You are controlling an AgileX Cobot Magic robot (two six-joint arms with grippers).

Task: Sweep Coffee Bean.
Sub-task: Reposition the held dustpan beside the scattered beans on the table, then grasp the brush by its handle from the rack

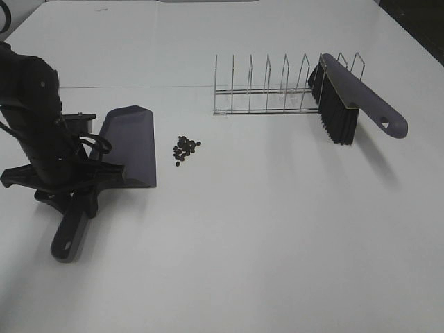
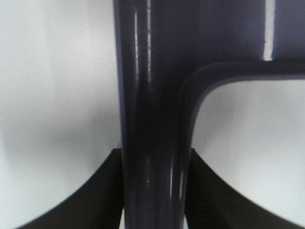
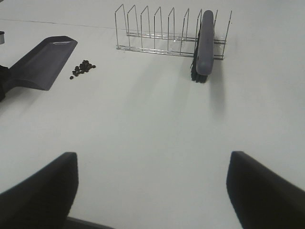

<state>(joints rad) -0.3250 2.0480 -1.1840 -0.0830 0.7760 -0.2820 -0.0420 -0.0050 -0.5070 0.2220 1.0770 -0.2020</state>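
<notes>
Left pincer (image 1: 75, 182) clamped on the handle of the dark grey-purple plastic dustpan (image 1: 132, 142). The pan lies on the white tabletop (image 1: 277, 243), long edge toward 3 o'clock, likely set to catch the loose cluster of small dark coffee beans (image 1: 186, 148). The beans sit near, at 2 o'clock from that pincer. Right pincer (image 3: 152, 191) gapes empty, with the beans at its 11 o'clock, well apart. Black-bristled grey-backed brush (image 1: 340, 104) rests in the wire rack (image 1: 263, 87).
</notes>
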